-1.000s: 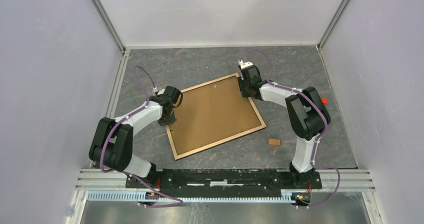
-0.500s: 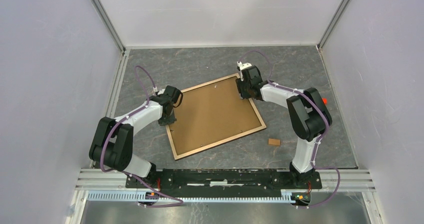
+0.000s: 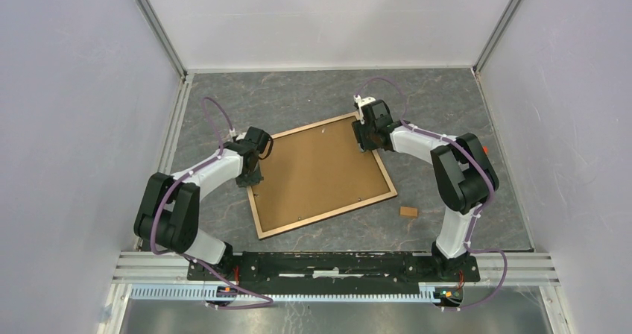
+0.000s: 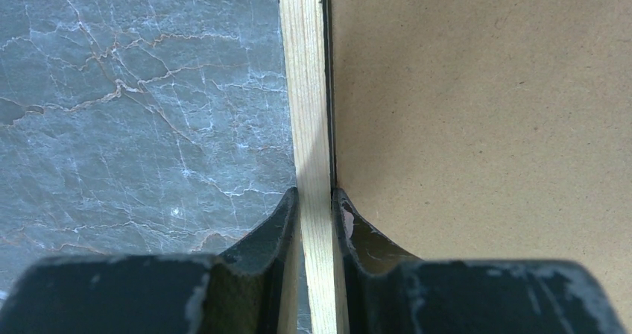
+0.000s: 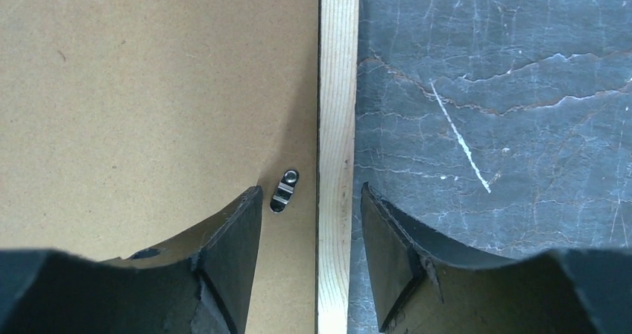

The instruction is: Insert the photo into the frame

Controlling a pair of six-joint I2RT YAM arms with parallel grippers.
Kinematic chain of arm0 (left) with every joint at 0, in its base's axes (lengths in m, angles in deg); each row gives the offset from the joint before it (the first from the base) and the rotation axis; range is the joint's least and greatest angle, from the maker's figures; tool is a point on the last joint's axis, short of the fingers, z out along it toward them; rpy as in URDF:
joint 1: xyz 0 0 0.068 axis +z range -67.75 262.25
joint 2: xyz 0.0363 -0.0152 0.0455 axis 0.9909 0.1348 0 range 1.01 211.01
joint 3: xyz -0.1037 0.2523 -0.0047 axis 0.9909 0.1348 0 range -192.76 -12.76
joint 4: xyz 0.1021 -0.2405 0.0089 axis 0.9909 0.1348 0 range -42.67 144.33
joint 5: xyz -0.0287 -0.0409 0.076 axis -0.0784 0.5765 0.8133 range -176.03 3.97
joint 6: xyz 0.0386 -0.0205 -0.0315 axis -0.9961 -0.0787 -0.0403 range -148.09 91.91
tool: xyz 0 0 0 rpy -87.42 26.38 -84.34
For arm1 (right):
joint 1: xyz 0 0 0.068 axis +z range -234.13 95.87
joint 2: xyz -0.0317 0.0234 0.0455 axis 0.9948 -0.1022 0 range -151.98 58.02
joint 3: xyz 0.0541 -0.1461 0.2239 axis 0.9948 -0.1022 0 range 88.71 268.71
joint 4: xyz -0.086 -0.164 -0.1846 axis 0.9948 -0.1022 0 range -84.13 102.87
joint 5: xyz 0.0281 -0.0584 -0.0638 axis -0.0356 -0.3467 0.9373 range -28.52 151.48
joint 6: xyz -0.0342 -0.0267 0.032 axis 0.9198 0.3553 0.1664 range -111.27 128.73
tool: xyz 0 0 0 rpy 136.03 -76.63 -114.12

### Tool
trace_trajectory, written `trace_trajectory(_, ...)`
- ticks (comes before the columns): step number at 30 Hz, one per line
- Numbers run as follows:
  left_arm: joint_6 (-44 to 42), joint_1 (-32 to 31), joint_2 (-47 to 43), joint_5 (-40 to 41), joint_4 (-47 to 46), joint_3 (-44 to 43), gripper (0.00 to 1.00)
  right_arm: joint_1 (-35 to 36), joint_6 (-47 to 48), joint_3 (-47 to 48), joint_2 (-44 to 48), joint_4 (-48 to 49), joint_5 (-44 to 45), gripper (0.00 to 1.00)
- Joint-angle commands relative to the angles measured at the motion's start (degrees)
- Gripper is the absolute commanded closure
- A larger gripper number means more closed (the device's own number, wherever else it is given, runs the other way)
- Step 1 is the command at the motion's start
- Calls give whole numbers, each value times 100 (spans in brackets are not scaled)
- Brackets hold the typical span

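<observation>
Left gripper (image 4: pixel 314 200) clamps the thin light-wood rectangular frame (image 4: pixel 305 88) toward the table (image 3: pixel 298 95)'s left edge; right gripper (image 5: pixel 311 192), just shifted, straddles its opposite rim unclosed, ready to grip.

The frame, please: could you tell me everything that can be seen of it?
The frame is a thin-rimmed rectangle of light wood, lying askew on the grey marbled table, back up. It is filled by a brown board with a small metal clip near one edge. The left end effector pinches its left rim; the right end effector straddles the opposite rim, open.
</observation>
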Motion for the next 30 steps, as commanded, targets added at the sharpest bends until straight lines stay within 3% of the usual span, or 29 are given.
trace_trajectory(1,-205,-28,59,-168,-333,-251,98,-1,174,-88,160,-413,-16,43)
trace_trajectory(10,-196,-36,84,-156,-307,-292,98,-13,212,-41,7,-435,-13,58)
trace_trajectory(30,-217,-34,138,-176,-248,-370,98,-47,346,-186,-53,72,-115,76)
